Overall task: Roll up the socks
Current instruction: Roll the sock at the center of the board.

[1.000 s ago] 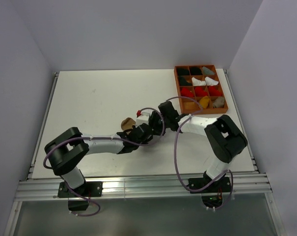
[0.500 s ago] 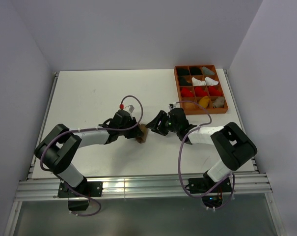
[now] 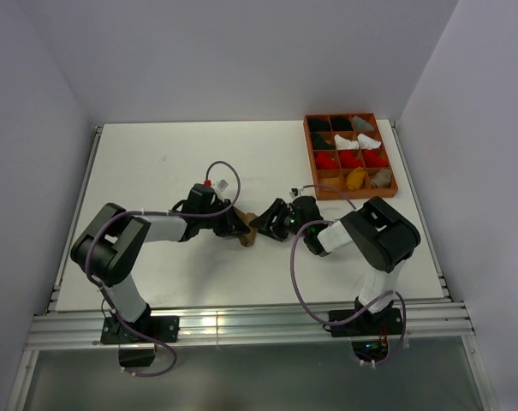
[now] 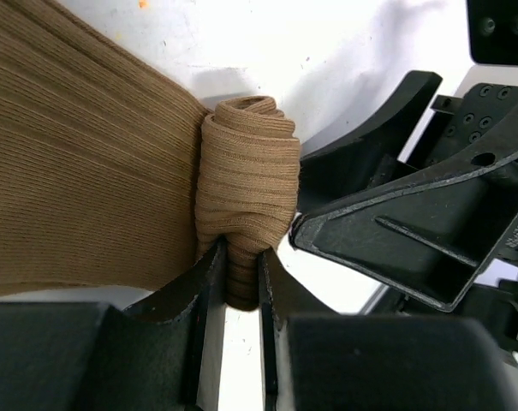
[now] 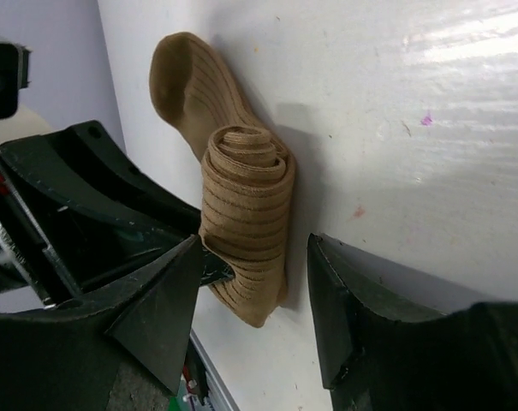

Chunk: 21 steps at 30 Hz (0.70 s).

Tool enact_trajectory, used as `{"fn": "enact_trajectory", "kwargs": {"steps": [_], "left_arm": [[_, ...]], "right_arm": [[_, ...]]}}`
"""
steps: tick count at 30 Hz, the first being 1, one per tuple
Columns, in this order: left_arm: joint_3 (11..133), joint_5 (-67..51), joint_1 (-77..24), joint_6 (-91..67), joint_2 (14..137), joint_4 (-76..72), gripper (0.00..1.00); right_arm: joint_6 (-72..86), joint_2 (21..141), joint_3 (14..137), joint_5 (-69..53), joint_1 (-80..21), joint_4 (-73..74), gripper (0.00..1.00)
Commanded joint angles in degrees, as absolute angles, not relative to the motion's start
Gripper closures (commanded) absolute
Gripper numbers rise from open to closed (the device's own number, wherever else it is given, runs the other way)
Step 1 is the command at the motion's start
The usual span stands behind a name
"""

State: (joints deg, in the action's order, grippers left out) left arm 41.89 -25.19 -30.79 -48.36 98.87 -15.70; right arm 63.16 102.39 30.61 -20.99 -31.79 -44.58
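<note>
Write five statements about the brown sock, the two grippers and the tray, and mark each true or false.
1. The brown sock is partly rolled, and the rest of it lies flat. True.
2. The left gripper is open and clear of the sock. False: its jaws are shut on one end of the roll.
3. The right gripper is open, with a finger on either side of the roll. True.
4. The sock lies in the divided tray. False: it lies on the table between the two grippers, and the tray sits at the far right corner.
5. The tray is empty. False: most of its compartments hold sock bundles.
</note>
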Motion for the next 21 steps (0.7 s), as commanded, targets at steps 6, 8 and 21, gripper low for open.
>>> {"fn": "enact_trajectory", "kwargs": {"steps": [6, 8, 21], "left_arm": [[40.0, -25.2, -27.4, -46.6, 106.3, -11.3, 0.88], [39.3, -25.3, -27.4, -46.8, 107.2, -12.2, 0.88], [34.2, -18.6, -27.0, -47.9, 101.6, -13.2, 0.54]], "right_arm": [[63.8, 107.7, 31.3, -21.9, -32.3, -55.4, 0.42], [64.0, 109.3, 31.6, -22.8, -32.3, -56.5, 0.44], [59.9, 106.5, 33.8, -24.3, -32.3, -48.7, 1.00]]}}
